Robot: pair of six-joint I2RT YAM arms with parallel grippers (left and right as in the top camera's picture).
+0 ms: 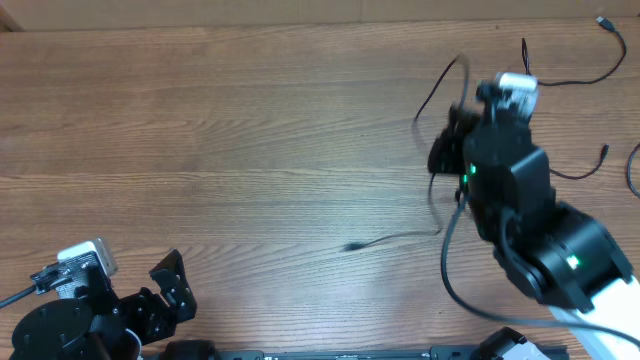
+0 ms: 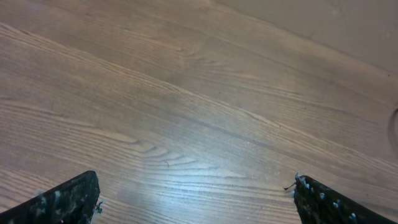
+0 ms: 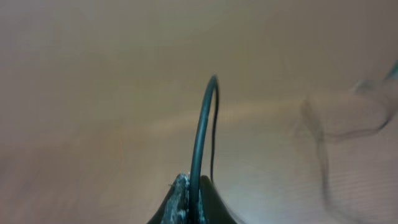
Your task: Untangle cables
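Observation:
My right gripper [image 1: 447, 140] hangs above the right half of the table, shut on a thin black cable [image 3: 202, 124] that arcs up out of its closed fingertips [image 3: 194, 183]. In the overhead view that cable [image 1: 395, 238] trails down to the table, and its plug end lies near the middle. More black cables lie at the far right: one [image 1: 585, 75] near the back edge, another [image 1: 590, 165] beside the right arm. In the right wrist view they show as blurred loops [image 3: 323, 143]. My left gripper [image 1: 178, 288] rests at the front left, open, with only bare wood between its fingers [image 2: 196, 186].
The wooden table [image 1: 220, 140] fills the view. The right arm's thick black wire [image 1: 447, 270] loops over the table in front of it. The left arm's base [image 1: 60, 320] sits at the front left corner.

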